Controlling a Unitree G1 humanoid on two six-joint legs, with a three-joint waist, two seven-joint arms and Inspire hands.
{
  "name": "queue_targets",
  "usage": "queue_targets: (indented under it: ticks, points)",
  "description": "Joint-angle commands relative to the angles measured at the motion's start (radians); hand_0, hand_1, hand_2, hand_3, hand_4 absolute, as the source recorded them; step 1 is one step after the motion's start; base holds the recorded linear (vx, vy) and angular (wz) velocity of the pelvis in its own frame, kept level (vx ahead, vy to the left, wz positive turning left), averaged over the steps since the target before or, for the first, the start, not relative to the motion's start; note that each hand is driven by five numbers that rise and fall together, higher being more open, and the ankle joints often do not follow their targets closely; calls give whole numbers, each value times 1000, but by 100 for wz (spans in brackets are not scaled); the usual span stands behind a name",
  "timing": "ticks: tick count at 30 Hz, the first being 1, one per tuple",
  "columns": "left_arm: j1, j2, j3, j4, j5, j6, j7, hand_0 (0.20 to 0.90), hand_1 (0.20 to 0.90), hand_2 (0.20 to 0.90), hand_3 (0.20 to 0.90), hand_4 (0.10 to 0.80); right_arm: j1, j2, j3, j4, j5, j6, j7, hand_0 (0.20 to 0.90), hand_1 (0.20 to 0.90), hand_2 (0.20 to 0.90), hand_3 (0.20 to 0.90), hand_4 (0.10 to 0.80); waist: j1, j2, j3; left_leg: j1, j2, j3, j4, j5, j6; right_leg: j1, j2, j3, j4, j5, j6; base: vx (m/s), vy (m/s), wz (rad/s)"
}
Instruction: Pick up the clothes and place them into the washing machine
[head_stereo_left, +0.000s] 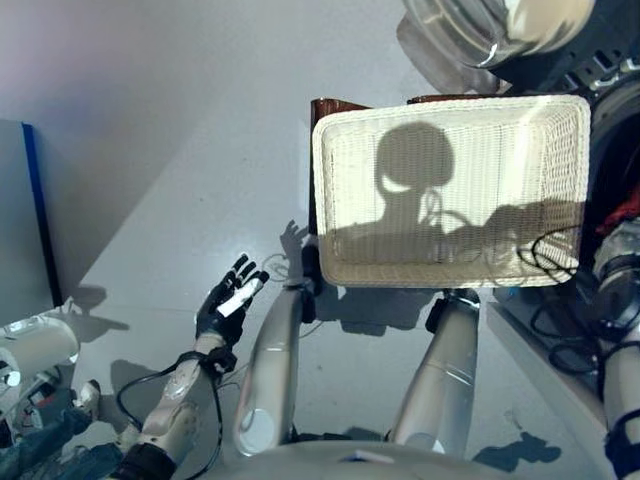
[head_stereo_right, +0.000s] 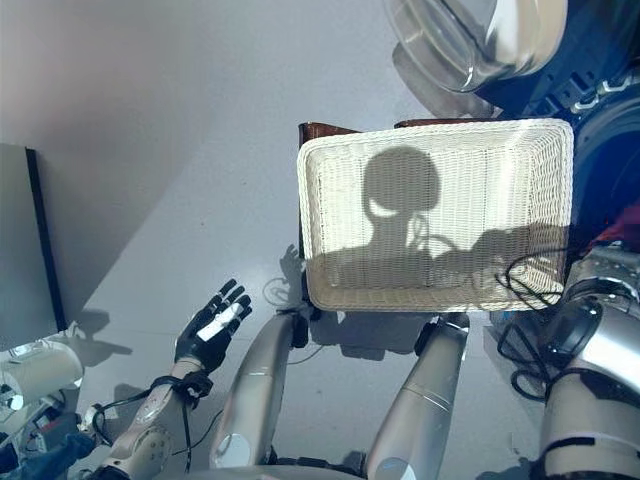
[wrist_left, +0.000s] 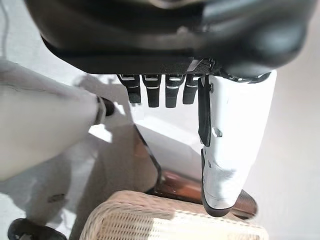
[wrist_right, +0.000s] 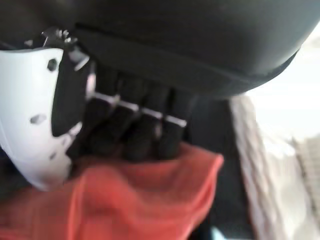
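Gripping a red-orange garment, the right hand is seen in its own wrist view with its fingers curled down into the cloth and the white-covered thumb beside them. In the eye views only a sliver of red is visible at the far right edge, beside the dark opening of the washing machine, so the garment is judged to be at or just inside the drum mouth. The wicker basket is seen empty on its brown stand. The left hand is held over the floor, well apart from the basket, with its fingers straight and nothing in them.

A snag is judged the main risk: if the fingers are opened before the cloth is fully past the rim, a trailing fold could be left hanging over the lip or dropped between machine and basket. Cloth could also be caught on the fingers and dragged back out when the arm is withdrawn.

No clear long axis can be given for the garment: it is bunched under the hand, with one loose corner spread towards the basket's wall. Which way it hangs beyond that cannot be told.
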Motion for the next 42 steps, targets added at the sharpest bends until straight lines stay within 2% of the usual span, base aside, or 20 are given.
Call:
queue_targets:
  ticks: [1, 8, 13, 17, 21, 23, 24, 25, 28, 30, 32, 34, 38, 39, 42]
  points:
    - [131, 43, 18, -72, -30, -11, 10, 900, 900, 900, 900, 800, 13, -104, 74, -54, 54, -109, -55, 200, 200, 200, 200, 300, 3, 66, -93, 42, 100, -87, -6, -30, -123, -58, -11, 62, 104, -78, -16, 0, 17, -5]
    - [164, 50, 36, -83, -38, -20, 10, 900, 900, 900, 900, 800, -3, -189, 110, -65, 8, -105, -80, 200, 200, 200, 200, 300, 2, 83, -111, 11, 100, -87, 64, -67, -122, -106, -11, 100, 184, -126, -25, 34, 18, 1]
    - [173, 57, 43, -90, -36, -37, 11, 900, 900, 900, 900, 800, -3, -257, 155, -48, -45, -81, -74, 200, 200, 200, 200, 300, -3, 70, -111, -11, 109, -91, 143, -105, -119, -134, 3, 125, 257, -163, -38, 0, -8, -2]
    - [181, 69, 48, -93, -39, -46, 9, 900, 900, 900, 900, 800, -22, -296, 202, -35, -81, -69, -58, 200, 200, 200, 200, 300, -10, 58, -110, -20, 120, -94, 193, -140, -121, -146, 11, 132, 302, -190, -38, 9, -17, -8]
    - [181, 77, 45, -85, -36, -46, 6, 900, 900, 900, 900, 800, -27, -293, 218, -18, -87, -71, -41, 200, 200, 200, 200, 300, -17, 49, -113, -26, 126, -91, 200, -145, -122, -150, 13, 132, 301, -188, -40, 0, 0, 0]
    - [173, 84, 42, -84, -32, -51, 5, 900, 900, 900, 900, 800, -30, -276, 237, -20, -99, -68, -33, 200, 200, 200, 200, 300, -17, 44, -107, -38, 123, -90, 193, -122, -120, -157, 17, 132, 284, -159, -44, -114, 8, -4]
    - [171, 86, 41, -86, -31, -56, 5, 900, 900, 900, 900, 800, -33, -264, 259, -24, -131, -60, -35, 527, 527, 527, 527, 533, -16, 42, -107, -40, 122, -89, 189, -117, -119, -157, 18, 133, 277, -155, -44, 5, 10, -6]
    - [171, 85, 43, -86, -29, -60, 5, 900, 900, 900, 900, 800, -39, -258, 268, -29, -149, -61, -38, 900, 900, 900, 900, 800, -13, 44, -112, -32, 125, -87, 191, -140, -119, -153, 18, 133, 288, -180, -40, 59, 8, -2]
    - [173, 80, 48, -88, -28, -72, 4, 900, 900, 900, 900, 800, -36, -237, 279, -49, -189, -65, -43, 900, 900, 900, 900, 800, -12, 46, -111, -39, 119, -83, 185, -130, -116, -155, 19, 134, 274, -166, -41, 3, 8, -8]
    - [170, 75, 52, -89, -23, -86, 0, 900, 900, 900, 900, 800, -26, -209, 293, -90, -225, -70, -14, 900, 900, 900, 900, 800, -12, 43, -104, -48, 112, -82, 171, -103, -113, -156, 22, 134, 244, -133, -41, -119, 13, -6]
    - [161, 67, 54, -79, -23, -99, -5, 900, 900, 900, 900, 800, -9, -174, 305, -128, -250, -78, 6, 900, 900, 900, 900, 800, -10, 39, -105, -37, 114, -79, 161, -114, -111, -142, 22, 127, 237, -143, -37, -23, 16, -7]
    - [149, 57, 56, -68, -21, -110, -6, 900, 900, 900, 900, 800, 23, -142, 304, -164, -284, -90, 17, 900, 900, 900, 900, 800, -18, 31, -95, -37, 109, -75, 149, -90, -108, -134, 24, 124, 212, -111, -38, -61, 11, -6]
    - [122, 42, 68, -46, -8, -127, -5, 900, 900, 900, 900, 800, 111, -21, 298, -248, -347, -123, 31, 900, 900, 900, 900, 800, -26, 14, -82, -24, 107, -69, 137, -85, -106, -105, 25, 113, 182, -98, -38, -4, -1, -1]
    - [122, 42, 68, -46, -8, -127, -5, 900, 900, 900, 900, 800, 111, -21, 298, -248, -347, -123, 31, 900, 900, 900, 900, 800, -26, 14, -82, -24, 107, -69, 137, -85, -106, -105, 25, 113, 182, -98, -38, -19, 1, -7]
    - [123, 24, 89, -32, -6, -141, -3, 900, 900, 900, 900, 800, 203, 140, 276, -380, -429, -168, -1, 900, 900, 900, 900, 800, -36, 2, -72, -20, 108, -66, 136, -86, -103, -88, 27, 109, 160, -83, -39, -30, 24, -6]
